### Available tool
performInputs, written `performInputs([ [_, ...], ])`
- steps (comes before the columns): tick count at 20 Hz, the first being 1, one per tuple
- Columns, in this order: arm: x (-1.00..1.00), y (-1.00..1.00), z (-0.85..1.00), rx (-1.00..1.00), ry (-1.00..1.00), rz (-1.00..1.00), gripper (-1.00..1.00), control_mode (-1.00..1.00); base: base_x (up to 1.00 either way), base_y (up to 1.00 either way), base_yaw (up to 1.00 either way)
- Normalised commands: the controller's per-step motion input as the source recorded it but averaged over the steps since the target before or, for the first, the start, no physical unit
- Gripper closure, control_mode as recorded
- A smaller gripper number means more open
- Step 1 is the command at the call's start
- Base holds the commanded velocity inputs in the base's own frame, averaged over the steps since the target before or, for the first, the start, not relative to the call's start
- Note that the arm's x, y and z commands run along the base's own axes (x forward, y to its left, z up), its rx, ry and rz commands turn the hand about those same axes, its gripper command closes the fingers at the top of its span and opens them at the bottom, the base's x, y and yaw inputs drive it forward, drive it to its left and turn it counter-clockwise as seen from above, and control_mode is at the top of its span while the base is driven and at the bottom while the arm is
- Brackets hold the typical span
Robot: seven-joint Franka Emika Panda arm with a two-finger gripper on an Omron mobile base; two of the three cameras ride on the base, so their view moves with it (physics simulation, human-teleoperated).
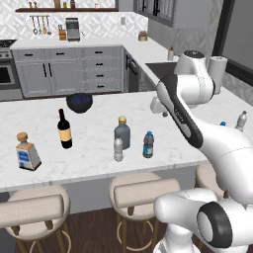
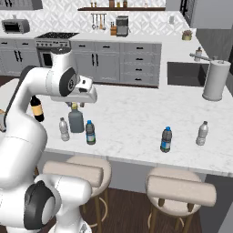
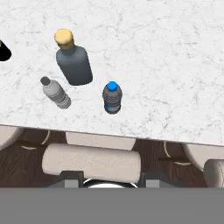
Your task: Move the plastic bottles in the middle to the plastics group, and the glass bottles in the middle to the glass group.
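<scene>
White marble worktop [image 1: 89, 148] carrying three middle bottles close together near the front edge: dark blue-capped plastic bottle [image 3: 112, 98], pale grey-clear plastic bottle [image 3: 56, 92], and squat grey-blue glass bottle [image 3: 73, 61] with tan stopper just behind and between them. All three upright and untouched. Plastics group [image 2: 183, 135] well apart toward the sink end; glass group, wine bottle [image 1: 63, 130] and square clear bottle [image 1: 26, 152], toward the opposite end. Fingers [image 3: 109, 180] wide open and empty, held high above the stools [image 3: 92, 162] on the near side of the worktop edge, well clear of every bottle. Step in hand judged as approach to the blue-capped bottle, nearest the hand's line. Recommended: keep the fingers open, bring the hand forward over the cap, descend straight, close around the body below the cap, keeping clear of the glass bottle beside it. Risk: tipping a slim bottle by a sideways approach.
</scene>
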Motion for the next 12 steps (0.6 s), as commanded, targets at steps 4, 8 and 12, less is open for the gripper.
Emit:
performInputs([
  [4,-0.03,0.0,-0.09,0.0,0.08,0.0,-1.0,-1.0,0.0,0.0,0.0],
  [8,0.2,0.0,-0.53,-0.03,0.19,0.0,-1.0,-1.0,0.0,0.0,0.0],
  [12,0.58,-0.01,-0.73,-0.01,-0.01,0.02,-1.0,-1.0,0.0,0.0,0.0],
])
